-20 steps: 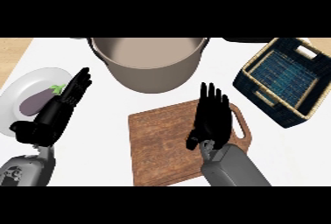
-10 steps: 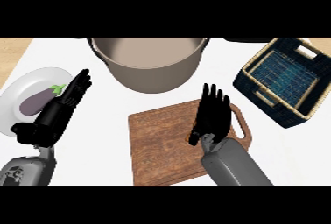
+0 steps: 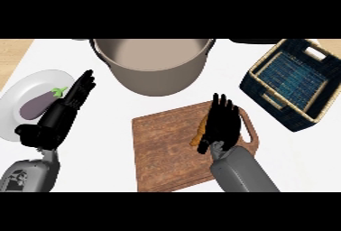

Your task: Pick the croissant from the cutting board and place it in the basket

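Closest to me is my right hand point(image 3: 220, 126), coming up from the bottom edge on its grey arm; it sits over the cutting board point(image 3: 166, 153), and its fingers are straight and lie flat, so it is open and holds nothing yet. A second ago the hand hid what was under it; now it has slid a little toward the board's handle side, and I can see a brown-orange strip peeking out at its left edge; that is the croissant point(image 3: 198, 134), on the board and mostly under my palm. I think this means the hand is right on top of the thing I want, and the next step is to curl the fingers round it; I must go slow so it does not slip away sideways.

My left hand point(image 3: 63, 113) rests open at the left side, fingers up, next to a white plate point(image 3: 13, 97) with an eggplant point(image 3: 39, 105) on it; it has not moved.

Farther off, a big pot point(image 3: 156, 63) stands past the board; the basket point(image 3: 293, 81) waits at the far right with nothing in it, apart from the board.
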### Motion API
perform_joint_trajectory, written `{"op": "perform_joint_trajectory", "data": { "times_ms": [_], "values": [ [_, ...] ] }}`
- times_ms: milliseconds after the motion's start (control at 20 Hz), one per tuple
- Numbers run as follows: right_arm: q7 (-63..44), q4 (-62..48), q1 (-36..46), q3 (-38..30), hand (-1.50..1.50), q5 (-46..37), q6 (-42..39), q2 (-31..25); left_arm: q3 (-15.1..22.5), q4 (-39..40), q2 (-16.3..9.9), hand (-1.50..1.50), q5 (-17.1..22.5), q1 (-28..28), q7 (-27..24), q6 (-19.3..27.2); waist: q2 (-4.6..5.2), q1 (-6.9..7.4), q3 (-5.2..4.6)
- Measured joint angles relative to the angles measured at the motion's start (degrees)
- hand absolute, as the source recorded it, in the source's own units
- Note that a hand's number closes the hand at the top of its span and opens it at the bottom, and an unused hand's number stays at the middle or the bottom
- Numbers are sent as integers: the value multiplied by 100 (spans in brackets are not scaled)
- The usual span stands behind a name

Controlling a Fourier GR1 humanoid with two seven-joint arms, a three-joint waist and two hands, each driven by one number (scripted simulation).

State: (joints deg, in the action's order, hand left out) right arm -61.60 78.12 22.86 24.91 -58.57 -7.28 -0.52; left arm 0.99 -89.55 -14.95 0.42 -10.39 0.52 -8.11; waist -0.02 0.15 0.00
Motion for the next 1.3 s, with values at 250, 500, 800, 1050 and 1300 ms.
{"op": "perform_joint_trajectory", "data": {
  "times_ms": [250,500,800,1050,1300],
  "values": [
    [18,-440,158,71,150,337,138,6,-85,-74,8,0,-27,86,-27,-90,-11,20,-6],
    [139,-704,185,131,150,580,169,-6,-68,-51,99,0,-114,46,-4,-102,-59,12,-28],
    [333,-833,284,94,150,495,24,-38,-161,40,148,0,-113,-108,42,-146,-77,8,-35],
    [410,-870,385,326,150,269,-56,-51,-191,-35,146,0,-123,5,19,-212,-89,15,-35],
    [208,-1465,1305,181,150,646,256,-19,-136,25,221,0,-172,-41,-8,-251,-18,106,-19]
  ]
}}
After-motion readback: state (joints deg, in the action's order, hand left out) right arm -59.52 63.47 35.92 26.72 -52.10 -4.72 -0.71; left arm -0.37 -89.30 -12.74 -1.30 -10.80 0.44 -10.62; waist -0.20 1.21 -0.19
